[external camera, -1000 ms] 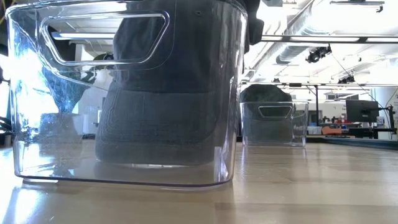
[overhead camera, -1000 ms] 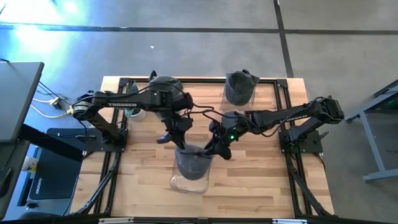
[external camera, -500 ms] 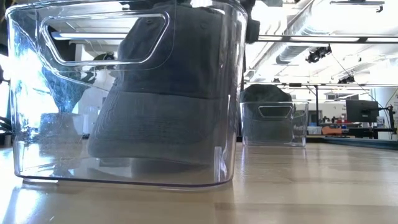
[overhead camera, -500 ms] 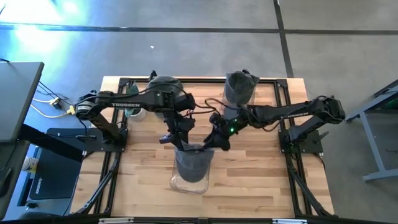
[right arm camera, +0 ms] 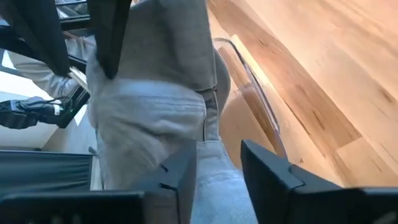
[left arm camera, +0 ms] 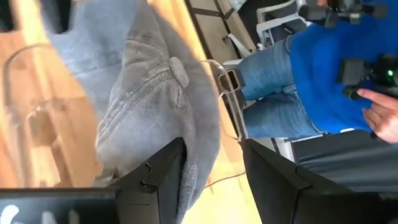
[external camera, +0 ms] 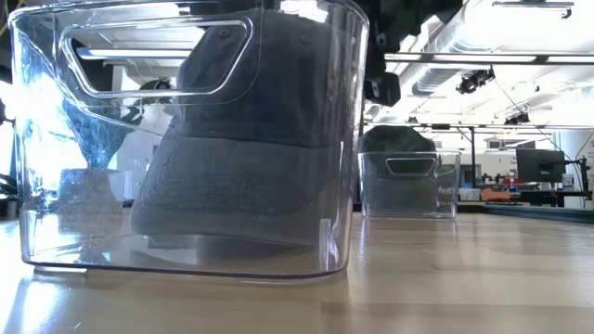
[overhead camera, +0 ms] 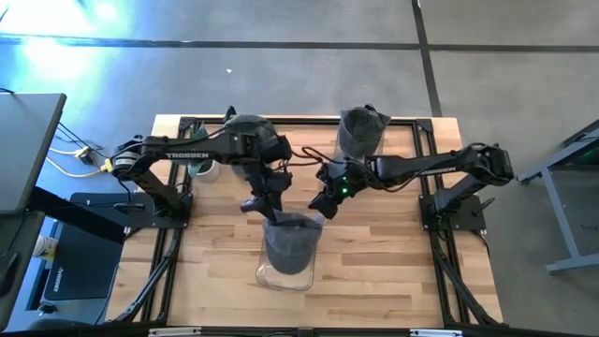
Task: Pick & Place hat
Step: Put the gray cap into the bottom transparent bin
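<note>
A grey cap [overhead camera: 288, 241] sits in a clear plastic bin [overhead camera: 281, 277] near the table's front middle. In the low view the cap [external camera: 241, 176] leans tilted, with its lower edge on the bin's floor [external camera: 186, 264]. My left gripper [overhead camera: 263, 208] is open just above the bin's far rim, over the cap's top [left arm camera: 149, 99]. My right gripper [overhead camera: 319, 206] is open to the right of the bin's far corner, above and outside the bin; the low view shows it [external camera: 380, 88] beyond the bin's wall. It looks at the cap [right arm camera: 149, 106]. My left gripper's open fingers [left arm camera: 155, 177] stand on either side of the cap's upper edge [left arm camera: 198, 146], coming slanting from above and the far side. I cannot tell whether a finger touches the cloth.
A second clear bin [overhead camera: 359, 140] with another grey cap in it stands at the table's far edge, right of middle; it also shows in the low view [external camera: 408, 181]. A dark rounded thing [overhead camera: 248, 126] lies at the far left. A person in blue [left arm camera: 336, 68] stands beyond the table.
The cap has sunk and tipped over in the bin until its lower edge lay on the floor, then stayed still. My right gripper has gone down and toward the far edge, away from the bin.
</note>
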Available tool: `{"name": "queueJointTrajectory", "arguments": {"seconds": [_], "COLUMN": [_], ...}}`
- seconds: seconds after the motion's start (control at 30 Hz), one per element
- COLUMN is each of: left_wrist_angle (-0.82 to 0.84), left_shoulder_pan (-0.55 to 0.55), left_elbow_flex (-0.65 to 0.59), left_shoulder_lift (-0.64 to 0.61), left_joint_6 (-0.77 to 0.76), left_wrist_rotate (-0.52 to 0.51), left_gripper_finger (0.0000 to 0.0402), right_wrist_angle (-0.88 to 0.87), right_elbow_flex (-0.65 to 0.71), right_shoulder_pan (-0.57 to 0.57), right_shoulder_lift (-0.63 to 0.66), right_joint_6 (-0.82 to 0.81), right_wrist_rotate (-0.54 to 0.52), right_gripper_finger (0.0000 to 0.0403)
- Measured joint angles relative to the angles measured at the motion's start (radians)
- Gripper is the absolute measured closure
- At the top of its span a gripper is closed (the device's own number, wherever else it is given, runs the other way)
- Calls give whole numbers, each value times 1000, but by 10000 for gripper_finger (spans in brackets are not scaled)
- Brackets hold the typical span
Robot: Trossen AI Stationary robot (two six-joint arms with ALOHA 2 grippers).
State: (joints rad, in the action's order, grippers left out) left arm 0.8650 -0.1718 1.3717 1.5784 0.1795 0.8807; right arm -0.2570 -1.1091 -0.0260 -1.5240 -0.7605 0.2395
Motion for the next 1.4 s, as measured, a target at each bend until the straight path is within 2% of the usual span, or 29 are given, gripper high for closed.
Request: {"name": "queueJointTrajectory", "arguments": {"seconds": [0.17, 0.33, 0.43, 0.6, 0.73, 0.93, 1.07, 1.2, 1.4], "left_wrist_angle": [34, 36, 37, 42, 45, 80, 113, 135, 99], "left_shoulder_pan": [-60, -86, -83, -83, -83, -84, -83, -59, 19], "left_elbow_flex": [0, 0, 0, 9, 45, 58, 57, 47, -44], "left_shoulder_lift": [0, 0, 0, -39, -93, -216, -264, -295, -369], "left_joint_6": [4, -3, -2, -15, -60, -133, -178, -192, -313], "left_wrist_rotate": [10, 56, 69, 63, -33, -214, -242, -270, -504], "left_gripper_finger": [240, 240, 240, 240, 241, 241, 241, 241, 241], "right_wrist_angle": [114, 166, 177, 282, 288, 283, 276, 278, 308], "right_elbow_flex": [0, 0, 0, 0, 0, 0, 0, 0, 1], "right_shoulder_pan": [7, 7, 7, 33, 46, 11, -23, -28, 27], "right_shoulder_lift": [-74, -127, -123, -123, -122, -122, -126, -166, -213], "right_joint_6": [1, 12, 25, -25, -21, -66, -70, -37, -51], "right_wrist_rotate": [34, 146, 231, 470, 490, 318, 254, 306, 491], "right_gripper_finger": [338, 393, 396, 395, 399, 400, 399, 401, 402]}}
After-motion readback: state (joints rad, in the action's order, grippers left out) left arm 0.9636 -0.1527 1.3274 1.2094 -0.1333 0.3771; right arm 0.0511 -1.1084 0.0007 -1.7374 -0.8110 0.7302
